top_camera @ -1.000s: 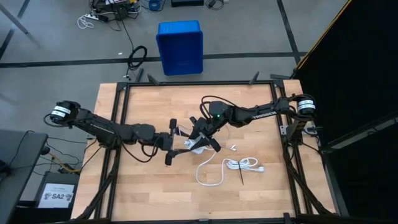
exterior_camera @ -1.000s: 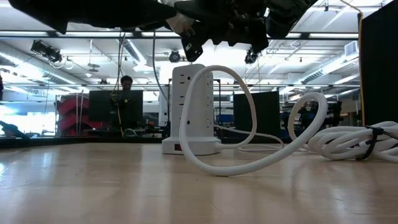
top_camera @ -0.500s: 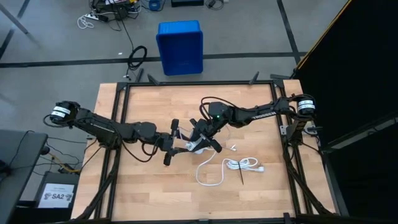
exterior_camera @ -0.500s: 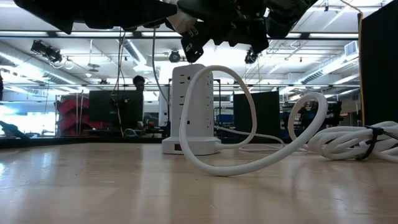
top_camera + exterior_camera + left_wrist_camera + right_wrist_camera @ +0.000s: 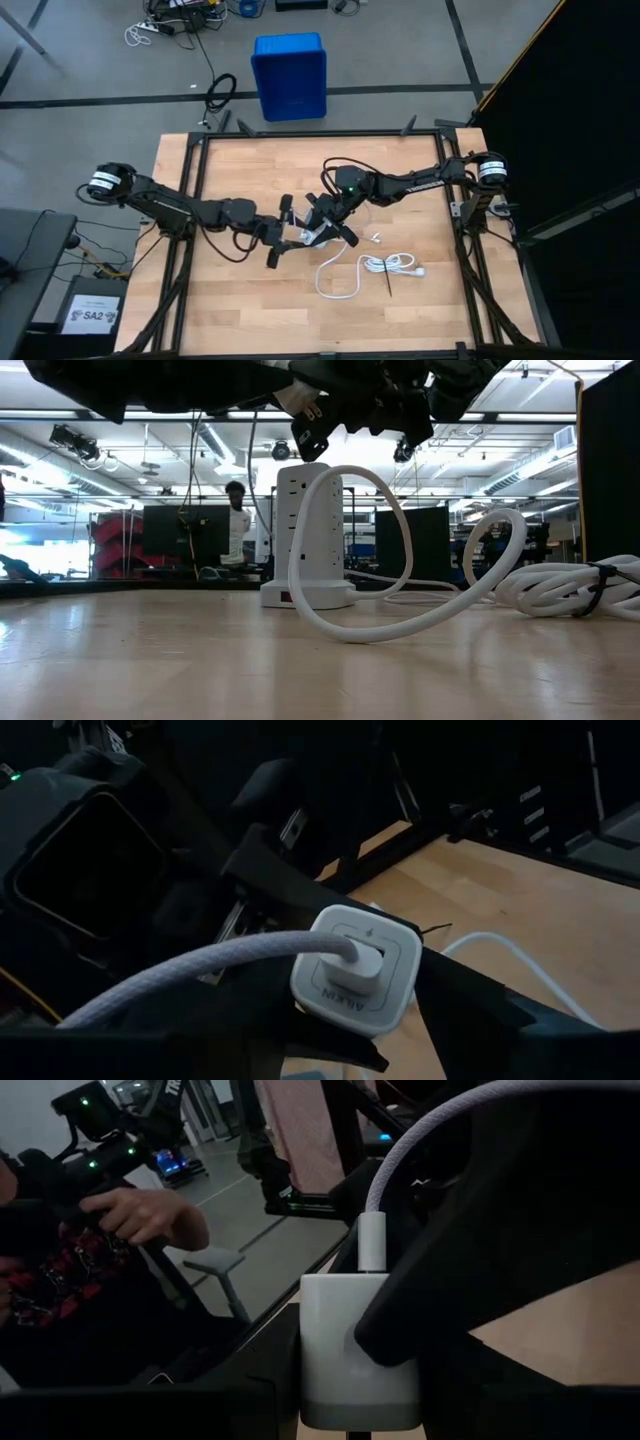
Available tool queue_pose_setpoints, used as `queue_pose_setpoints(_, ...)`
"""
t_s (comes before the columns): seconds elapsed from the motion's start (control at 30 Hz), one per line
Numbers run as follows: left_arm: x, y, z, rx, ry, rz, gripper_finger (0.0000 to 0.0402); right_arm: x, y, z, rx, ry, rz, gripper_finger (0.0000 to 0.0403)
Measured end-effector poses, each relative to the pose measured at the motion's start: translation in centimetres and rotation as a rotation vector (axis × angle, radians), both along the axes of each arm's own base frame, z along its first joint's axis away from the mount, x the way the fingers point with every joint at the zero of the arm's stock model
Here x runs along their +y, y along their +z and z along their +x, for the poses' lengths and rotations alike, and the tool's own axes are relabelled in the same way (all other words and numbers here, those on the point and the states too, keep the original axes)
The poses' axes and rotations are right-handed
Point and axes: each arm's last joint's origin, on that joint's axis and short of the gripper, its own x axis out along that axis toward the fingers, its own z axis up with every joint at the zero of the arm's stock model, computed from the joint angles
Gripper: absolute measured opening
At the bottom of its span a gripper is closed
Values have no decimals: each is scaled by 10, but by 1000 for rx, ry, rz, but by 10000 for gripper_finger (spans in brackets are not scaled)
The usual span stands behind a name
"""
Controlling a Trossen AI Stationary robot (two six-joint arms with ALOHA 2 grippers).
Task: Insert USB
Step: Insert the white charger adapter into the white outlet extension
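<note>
Left wrist view: USB (image 5: 352, 956) plug seated in charger (image 5: 356, 967) above the desk (image 5: 240, 170). Right tool (image 5: 400, 1380) clenches the charger; left tool (image 5: 283, 238) grip unclear. Judgement: push straight, keeping charger steady.

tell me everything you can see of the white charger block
The charger block is a small white, rounded-square plastic cube with grey lettering on its face. The USB, a braided whitish cable, is plugged into its centre port by a white plug. The right gripper clamps its sides, holding it off the table above the power strip tower.
</note>
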Motion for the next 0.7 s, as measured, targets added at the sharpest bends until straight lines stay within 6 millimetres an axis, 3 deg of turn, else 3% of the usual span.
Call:
queue_pose_setpoints(0.2,0,1,2,0,-9,28,136,1,-1,-1,21,12,9,113)
queue_pose_setpoints(0.47,-1,1,1,0,20,60,136,-1,-1,-1,30,3,16,116)
queue_pose_setpoints(0.7,-12,3,-2,-9,138,140,124,-1,1,0,34,1,40,265)
